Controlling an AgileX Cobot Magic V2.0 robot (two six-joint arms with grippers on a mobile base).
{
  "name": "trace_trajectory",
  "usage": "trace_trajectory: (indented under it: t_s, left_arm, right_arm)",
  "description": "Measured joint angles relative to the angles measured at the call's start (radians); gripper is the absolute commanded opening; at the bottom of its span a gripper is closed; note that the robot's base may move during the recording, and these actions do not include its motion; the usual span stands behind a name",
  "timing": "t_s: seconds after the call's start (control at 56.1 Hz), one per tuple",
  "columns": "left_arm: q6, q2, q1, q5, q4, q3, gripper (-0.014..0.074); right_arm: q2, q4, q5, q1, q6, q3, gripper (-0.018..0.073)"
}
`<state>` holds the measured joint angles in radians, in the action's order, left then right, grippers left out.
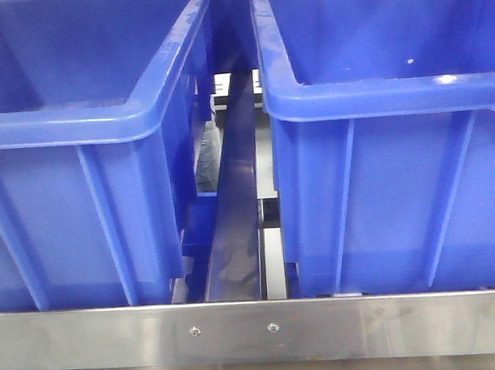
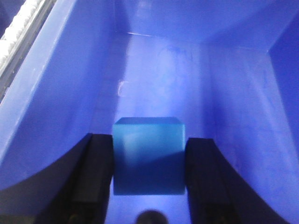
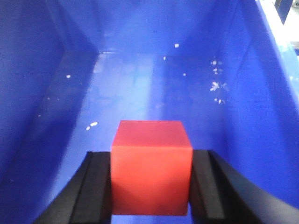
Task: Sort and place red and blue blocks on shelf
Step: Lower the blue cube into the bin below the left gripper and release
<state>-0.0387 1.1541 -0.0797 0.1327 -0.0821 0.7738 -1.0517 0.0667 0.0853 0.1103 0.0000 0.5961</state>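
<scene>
Gripping the blue cube point(image 2: 148, 154) between the left gripper point(image 2: 148, 179) pads, clamped inside a large blue bin point(image 2: 56, 93). Pinching the red cube point(image 3: 150, 165) likewise in the right gripper point(image 3: 152, 186) over another bin's floor point(image 3: 140, 88), sorting by colour. Showing neither arm from the front, only two large blue bins and the shelf's steel rail point(image 1: 242, 331).

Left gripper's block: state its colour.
Blue block, between the left gripper's fingers; left wrist view.

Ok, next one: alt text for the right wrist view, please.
A red block sits clamped between the right gripper's two black fingers, seen from just behind. Beyond it is the inside of a large blue bin, its floor dotted with small white specks.
</scene>
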Motion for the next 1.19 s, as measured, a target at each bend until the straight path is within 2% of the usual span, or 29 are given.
trace_trajectory:
  t_s: [0.214,0.267,0.446,0.481,0.57,0.945,1.051,1.194]
  left_arm:
    - [0.0,0.0,0.0,-0.001,-0.004,0.003,0.0334]
    - [0.0,0.0,0.0,-0.001,-0.004,0.003,0.035]
    - [0.0,0.0,-0.023,-0.001,-0.004,0.003,0.057]
    - [0.0,0.0,-0.036,-0.001,-0.004,0.003,0.0619]
    - [0.0,0.0,-0.057,-0.001,-0.004,0.003,0.0669]
    - [0.0,0.0,-0.07,-0.004,-0.002,0.003,0.064]
    - [0.0,0.0,-0.07,-0.004,-0.002,0.003,0.0581]
    - [0.0,-0.016,-0.07,0.014,0.0,0.003,0.0459]
  right_arm:
    - [0.0,0.002,0.002,0.0,0.0,0.0,0.0366]
    - [0.0,0.002,0.002,0.0,0.0,0.0,0.0393]
    - [0.0,0.002,0.004,0.0,0.0,0.0,0.0633]
    - [0.0,0.004,0.004,0.0,0.0,0.0,0.0629]
    - [0.0,0.004,0.004,0.0,0.0,0.0,0.0621]
    - [0.0,0.004,-0.013,0.0,0.0,0.0,0.0612]
    - [0.0,0.004,-0.034,0.0,0.0,0.002,0.0612]
    - [0.019,0.004,-0.06,0.0,0.0,0.004,0.0612]
